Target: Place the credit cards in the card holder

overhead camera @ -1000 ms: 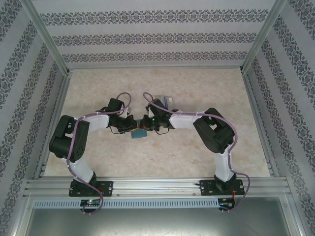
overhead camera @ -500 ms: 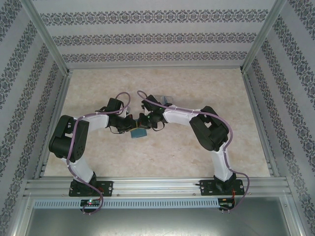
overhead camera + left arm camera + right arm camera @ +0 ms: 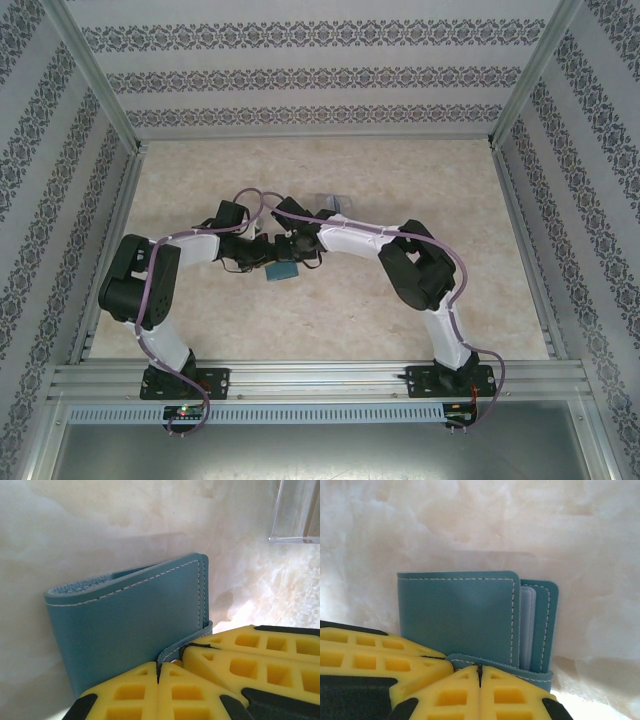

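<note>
A blue-grey folding wallet (image 3: 132, 617) lies on the pale table, also seen from above (image 3: 284, 270). My left gripper (image 3: 160, 666) is shut on the wallet's closing strap (image 3: 187, 639). My right gripper (image 3: 479, 669) is shut on the same strap (image 3: 530, 672) from the other side, and its yellow fingers (image 3: 250, 650) sit beside the left ones. Pale inner leaves (image 3: 527, 625) show between the wallet's (image 3: 455, 617) covers. The credit cards are hidden. The clear plastic box (image 3: 297, 515) stands just beyond the wallet, behind the right wrist in the top view (image 3: 334, 199).
Both arms meet at mid-table, the wrists close together above the wallet. Patterned walls and metal frame posts (image 3: 100, 90) enclose the table on three sides. Bare marbled tabletop (image 3: 420, 170) stretches behind and to both sides.
The right arm has swung left and away from its base, its wrist now closer to the left wrist. The left arm and the wallet have hardly moved.
</note>
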Available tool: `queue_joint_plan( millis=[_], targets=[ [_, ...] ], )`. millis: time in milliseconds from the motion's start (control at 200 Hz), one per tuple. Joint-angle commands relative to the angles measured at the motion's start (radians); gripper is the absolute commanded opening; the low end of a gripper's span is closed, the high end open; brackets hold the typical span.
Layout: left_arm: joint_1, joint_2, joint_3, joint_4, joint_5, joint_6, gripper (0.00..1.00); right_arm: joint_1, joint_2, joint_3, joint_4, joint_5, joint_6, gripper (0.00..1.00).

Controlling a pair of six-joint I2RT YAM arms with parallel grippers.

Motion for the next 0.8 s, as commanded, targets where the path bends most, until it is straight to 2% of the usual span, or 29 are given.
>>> queue_joint_plan(
  millis=[0,115,240,375,445,485,525,545,570,580,585,595,629,649,749,794],
  targets=[
    [0.014,-0.048,-0.027,-0.009,-0.043,-0.009,0.15,0.012,0.027,-0.101,-0.038,0.099,-0.029,0.01],
    [0.026,-0.127,-0.028,-0.042,-0.059,-0.015,0.18,-0.002,-0.126,-0.164,0.042,0.085,-0.023,0.05],
    [0.035,-0.248,-0.007,-0.123,-0.108,-0.001,0.22,-0.010,-0.308,-0.237,0.107,0.123,-0.039,0.12],
    [0.035,-0.379,0.050,-0.283,-0.256,0.037,0.31,-0.023,-0.506,-0.314,0.117,0.243,-0.082,0.21],
    [0.037,-0.440,0.078,-0.352,-0.340,0.064,0.41,-0.036,-0.622,-0.380,0.154,0.316,-0.114,0.27],
    [0.036,-0.477,0.084,-0.377,-0.399,0.077,0.52,-0.045,-0.697,-0.432,0.190,0.367,-0.139,0.32],
    [0.036,-0.516,0.084,-0.393,-0.470,0.084,0.67,-0.055,-0.775,-0.489,0.236,0.422,-0.176,0.38],
    [0.035,-0.545,0.079,-0.396,-0.504,0.089,0.77,-0.058,-0.813,-0.521,0.260,0.447,-0.201,0.47],
    [0.034,-0.575,0.068,-0.390,-0.546,0.097,0.87,-0.066,-0.861,-0.555,0.288,0.478,-0.232,0.62],
    [0.033,-0.584,0.064,-0.387,-0.558,0.101,0.89,-0.069,-0.878,-0.569,0.298,0.489,-0.247,0.83],
    [0.033,-0.587,0.061,-0.384,-0.565,0.103,0.90,-0.070,-0.886,-0.575,0.303,0.494,-0.254,0.91],
    [0.032,-0.601,0.056,-0.380,-0.581,0.107,0.91,-0.074,-0.905,-0.589,0.311,0.508,-0.265,0.96],
    [0.030,-0.634,0.042,-0.368,-0.626,0.120,0.94,-0.083,-0.965,-0.625,0.327,0.562,-0.306,0.98],
    [0.029,-0.648,0.035,-0.363,-0.652,0.127,1.00,-0.089,-0.997,-0.644,0.330,0.598,-0.321,0.98],
    [0.017,-0.720,-0.014,-0.321,-0.788,0.167,0.99,-0.132,-1.146,-0.756,0.374,0.736,-0.390,0.98],
    [0.012,-0.765,-0.053,-0.280,-0.800,0.196,1.00,-0.163,-1.198,-0.824,0.405,0.786,-0.406,0.98]
  ],
)
